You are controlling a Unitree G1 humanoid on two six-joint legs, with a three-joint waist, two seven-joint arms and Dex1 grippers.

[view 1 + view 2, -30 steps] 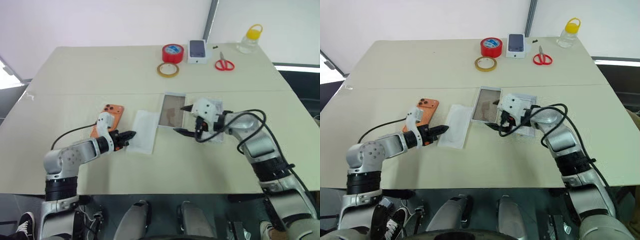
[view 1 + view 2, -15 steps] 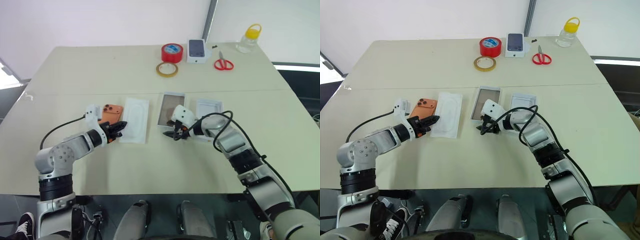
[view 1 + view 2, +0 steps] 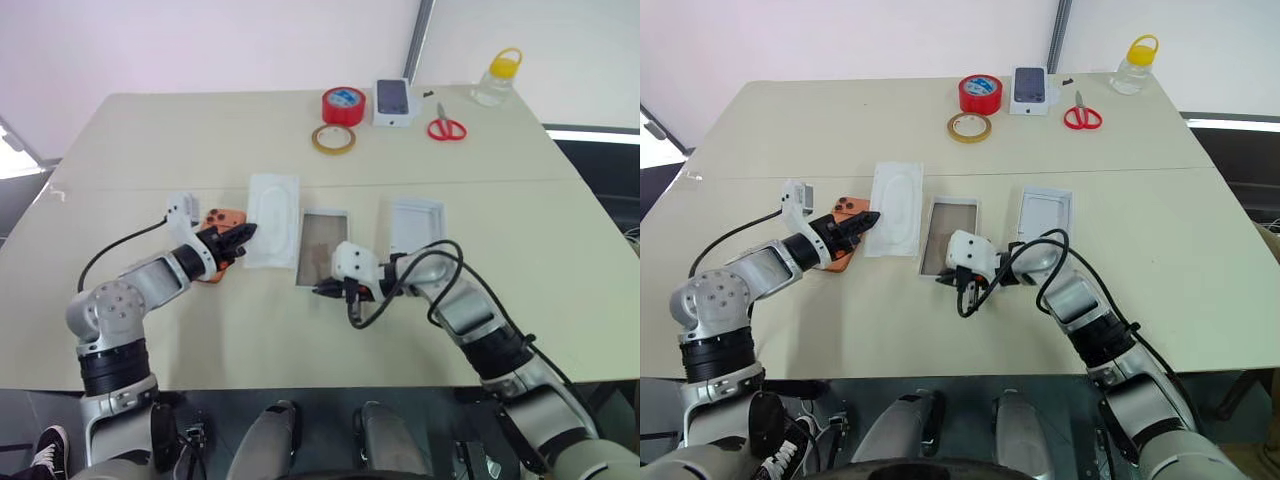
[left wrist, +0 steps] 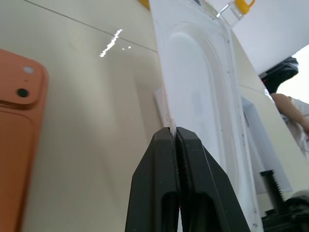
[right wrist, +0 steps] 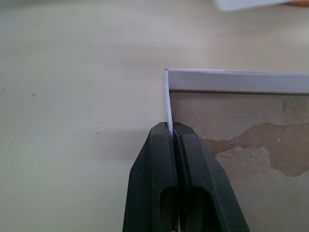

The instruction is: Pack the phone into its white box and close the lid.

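The left gripper (image 3: pixel 243 236) has its two black fingers (image 4: pixel 193 159) pressed together on the near edge of the flat white card with an oval outline (image 3: pixel 272 220), pinching its thin rim. The card is held up off the table (image 3: pixel 150 140), just right of the phone (image 3: pixel 221 222), which rests orange back up and is partly hidden behind the left wrist.

The right gripper (image 3: pixel 322 290) is closed on the near short wall of the white box (image 3: pixel 322 244), at its corner, one finger inside and one outside the wall. The box sits at the middle of the table with its brownish-grey floor up. The lid (image 3: pixel 416 224) lies to the right of the box, apart from it, open side up.

Along the far edge stand a red tape roll (image 3: pixel 343 105), a yellowish tape ring (image 3: pixel 333 139), a small thick white box with a phone picture (image 3: pixel 395 102), red scissors (image 3: pixel 447 128) and a clear bottle with a yellow cap (image 3: pixel 497 78).
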